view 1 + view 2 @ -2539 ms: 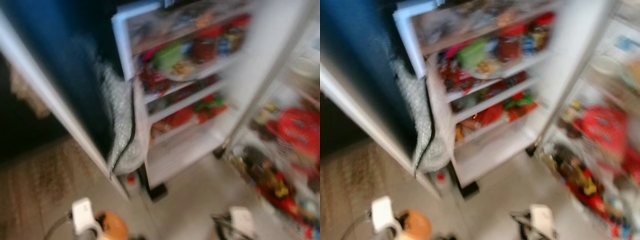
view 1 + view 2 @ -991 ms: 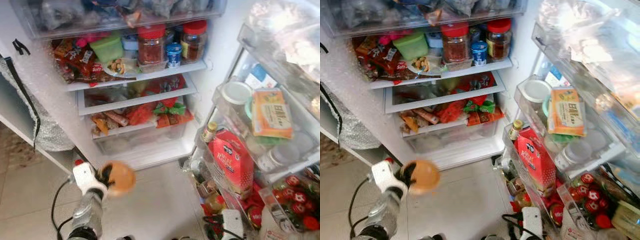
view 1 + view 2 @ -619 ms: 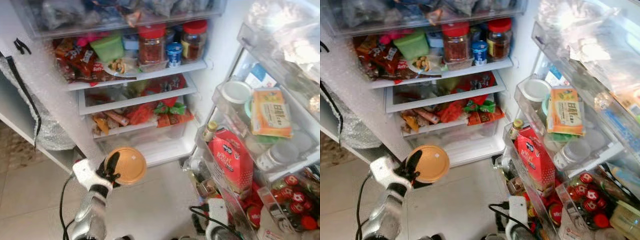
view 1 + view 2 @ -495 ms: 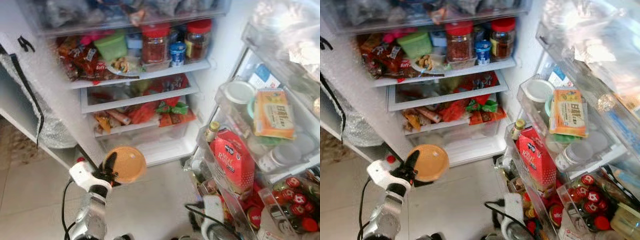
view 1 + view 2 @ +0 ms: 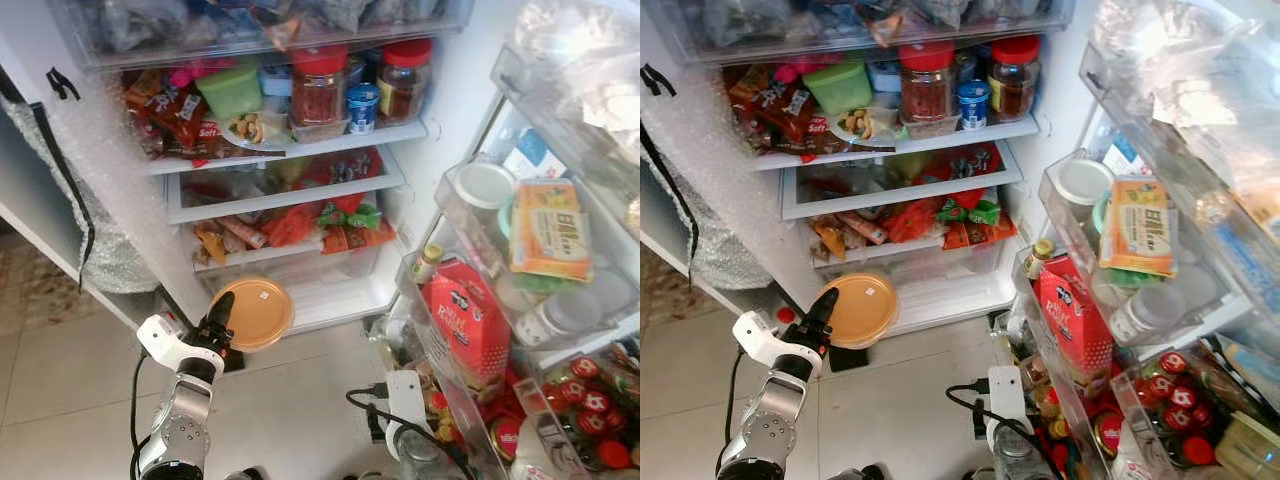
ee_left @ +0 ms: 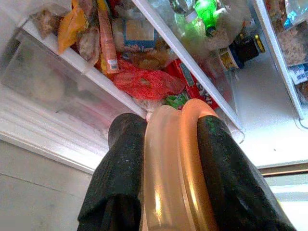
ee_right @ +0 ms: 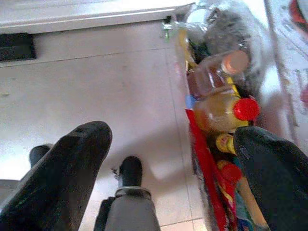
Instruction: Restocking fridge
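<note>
My left gripper (image 5: 222,325) clenches a round, smooth orange lid (image 5: 256,313) before the fridge's (image 5: 400,215) clear bottom drawer (image 5: 300,272). My right gripper (image 7: 173,168) hangs released over bare tile floor (image 5: 300,410).

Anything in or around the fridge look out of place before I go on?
Nothing looks spilled or broken. The fridge shelves and door racks are crammed but the goods sit in place. One oddity: bubble wrap covers the fridge's left side wall. The left gripper holds the orange lidded container edgewise near the bottom drawer.
</note>
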`<state>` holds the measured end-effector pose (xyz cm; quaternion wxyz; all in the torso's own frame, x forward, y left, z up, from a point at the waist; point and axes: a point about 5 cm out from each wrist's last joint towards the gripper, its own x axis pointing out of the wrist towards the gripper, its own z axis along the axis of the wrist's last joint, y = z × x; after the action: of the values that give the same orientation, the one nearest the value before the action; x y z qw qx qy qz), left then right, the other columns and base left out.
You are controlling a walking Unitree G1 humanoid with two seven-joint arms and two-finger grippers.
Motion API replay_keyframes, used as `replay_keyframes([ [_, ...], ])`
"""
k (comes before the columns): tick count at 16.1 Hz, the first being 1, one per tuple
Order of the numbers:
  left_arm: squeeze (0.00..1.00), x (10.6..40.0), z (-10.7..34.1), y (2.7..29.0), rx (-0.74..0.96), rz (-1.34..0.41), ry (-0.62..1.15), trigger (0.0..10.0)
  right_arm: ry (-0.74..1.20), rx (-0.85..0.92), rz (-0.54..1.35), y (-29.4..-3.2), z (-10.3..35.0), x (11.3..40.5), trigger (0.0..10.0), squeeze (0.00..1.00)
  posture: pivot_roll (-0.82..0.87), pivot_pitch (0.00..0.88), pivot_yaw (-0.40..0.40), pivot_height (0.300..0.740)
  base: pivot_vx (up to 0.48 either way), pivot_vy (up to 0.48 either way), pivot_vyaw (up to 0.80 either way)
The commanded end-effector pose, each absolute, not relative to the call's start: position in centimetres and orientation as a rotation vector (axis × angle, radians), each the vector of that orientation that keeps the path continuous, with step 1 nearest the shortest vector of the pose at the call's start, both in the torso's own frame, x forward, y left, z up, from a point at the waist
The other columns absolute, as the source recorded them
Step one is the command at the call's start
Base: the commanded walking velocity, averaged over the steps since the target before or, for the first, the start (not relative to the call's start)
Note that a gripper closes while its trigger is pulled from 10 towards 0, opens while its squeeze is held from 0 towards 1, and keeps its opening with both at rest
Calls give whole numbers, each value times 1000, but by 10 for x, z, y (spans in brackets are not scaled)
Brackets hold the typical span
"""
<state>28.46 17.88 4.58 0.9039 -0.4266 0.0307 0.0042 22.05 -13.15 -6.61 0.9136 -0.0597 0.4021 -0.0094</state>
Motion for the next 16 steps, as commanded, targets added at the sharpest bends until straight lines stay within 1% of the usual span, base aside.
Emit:
replay_keyframes([
  [1,0,281,47,184,-879,9,54,10000,893,-164,-72,-172,-81,191,10000,0,-102,165,-6,740,0,0,0],
  [2,0,280,48,183,-877,1,57,10000,940,-219,-109,-223,-88,156,10000,0,-104,169,-4,740,0,0,0],
  [3,0,281,49,183,-878,-2,59,10000,974,-255,-104,-226,-90,151,10000,0,-104,172,-4,740,0,0,0],
  [5,0,282,52,182,-882,-13,54,10000,985,-278,-104,-224,-90,151,10000,0,-101,178,-5,740,0,0,0],
  [7,0,283,53,182,-884,-17,50,10000,972,-275,-97,-217,-89,157,10000,0,-102,183,-5,740,0,0,0],
  [11,0,282,55,182,-887,-19,51,10000,956,-232,-72,-205,-89,164,10000,0,-102,191,-5,740,0,0,0],
  [12,0,282,56,181,-888,-22,48,10000,947,-169,-35,-194,-89,168,10000,0,-103,192,-4,740,0,0,0],
  [14,0,284,58,180,-890,-26,43,10000,937,-99,36,-180,-89,171,10000,0,-103,192,-4,740,0,0,0],
  [16,0,285,60,179,-894,-31,38,10000,925,-87,50,-169,-87,177,10000,0,-102,192,-4,740,0,0,0],
])
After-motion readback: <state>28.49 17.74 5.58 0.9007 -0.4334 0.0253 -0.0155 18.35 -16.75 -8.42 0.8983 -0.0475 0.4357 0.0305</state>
